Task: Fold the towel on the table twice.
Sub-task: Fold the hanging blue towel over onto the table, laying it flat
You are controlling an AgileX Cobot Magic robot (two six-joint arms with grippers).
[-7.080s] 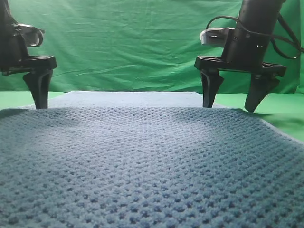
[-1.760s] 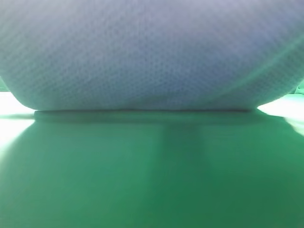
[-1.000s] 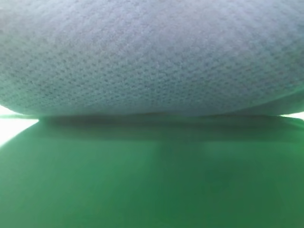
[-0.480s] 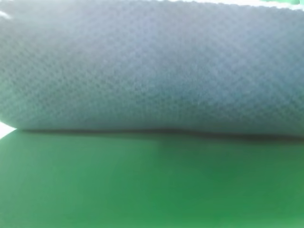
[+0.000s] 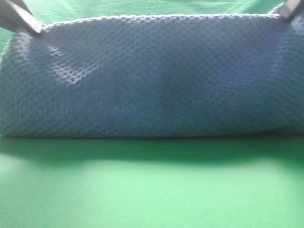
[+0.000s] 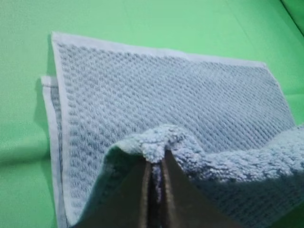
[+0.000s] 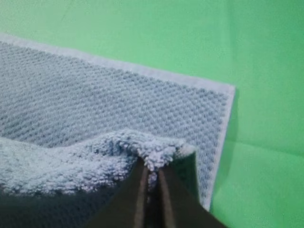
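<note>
The blue waffle-knit towel [image 5: 152, 76] fills the upper half of the exterior high view, its lifted part curving over above the green table [image 5: 152, 190]. At its top left corner my left gripper [image 5: 37, 29] is shut on the towel, at its top right corner my right gripper [image 5: 286, 13] likewise. In the left wrist view the left gripper [image 6: 156, 159] pinches a bunched towel corner [image 6: 164, 140] above the flat layer of towel [image 6: 166, 95]. The right wrist view shows the right gripper [image 7: 152, 173] pinching the other corner [image 7: 147, 149] over the flat layer [image 7: 109, 99].
Bare green table [image 6: 142, 19] lies beyond the towel's far hem and to its sides [image 7: 266, 118]. In front of the towel roll a shadowed strip of table [image 5: 152, 149] runs across the exterior high view.
The lifted towel edge has dropped lower and further from the camera; its top hem and both gripper tips now show, and the picture has sharpened.
</note>
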